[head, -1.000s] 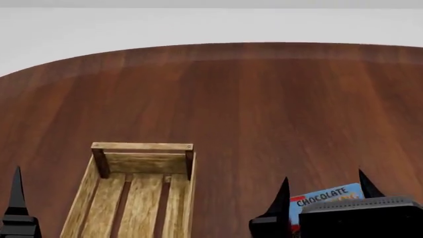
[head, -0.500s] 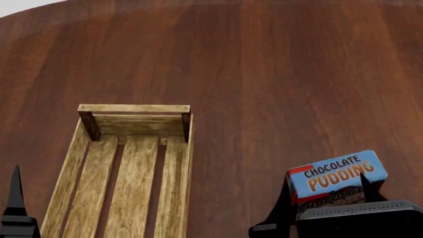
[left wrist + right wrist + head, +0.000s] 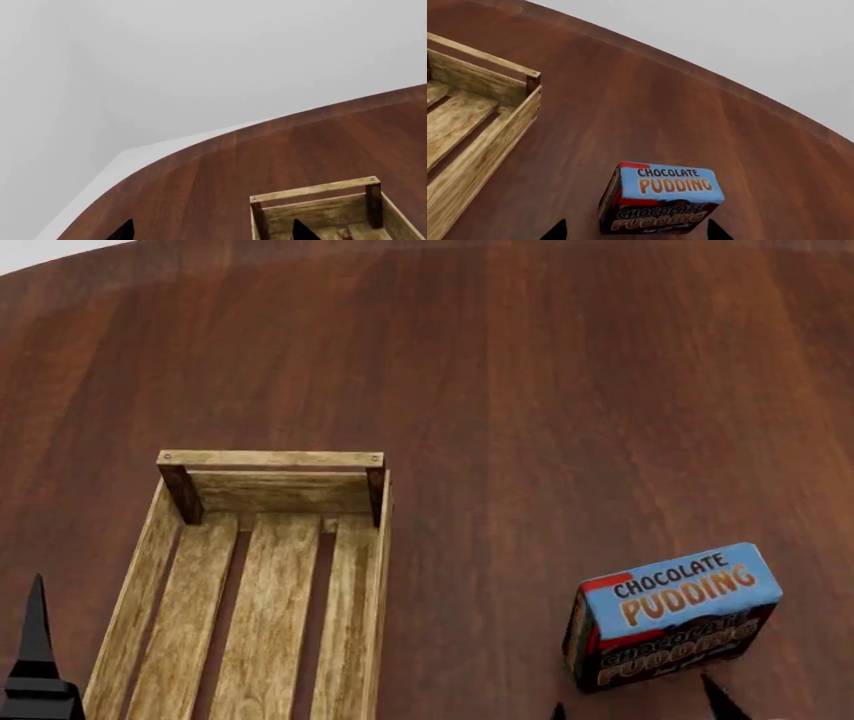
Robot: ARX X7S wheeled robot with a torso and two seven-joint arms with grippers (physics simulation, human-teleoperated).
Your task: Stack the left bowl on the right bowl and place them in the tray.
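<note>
Neither bowl shows in any view. The tray (image 3: 380, 540), a long light-wood crate with darker corner posts, lies empty at the left of the head view. Its far end shows in the left wrist view as the tray (image 3: 313, 191), and one corner in the right wrist view as the tray (image 3: 490, 62). My left gripper (image 3: 212, 232) is open and empty near the tray's end; one fingertip (image 3: 34, 640) shows at the head view's lower left. My right gripper (image 3: 637, 231) is open and empty, its tips (image 3: 721, 700) just short of the pudding box.
A blue-and-black chocolate pudding box (image 3: 674, 615) stands on the dark wood table (image 3: 534, 390), right of the tray and just beyond my right gripper; the same box (image 3: 664, 197) fills the right wrist view's lower middle. The table's curved far edge (image 3: 200, 142) borders pale floor.
The head view first tilted down, bringing tray and pudding box further up the frame. Since then the right gripper has dropped back, so only its fingertips show and the box is uncovered.
</note>
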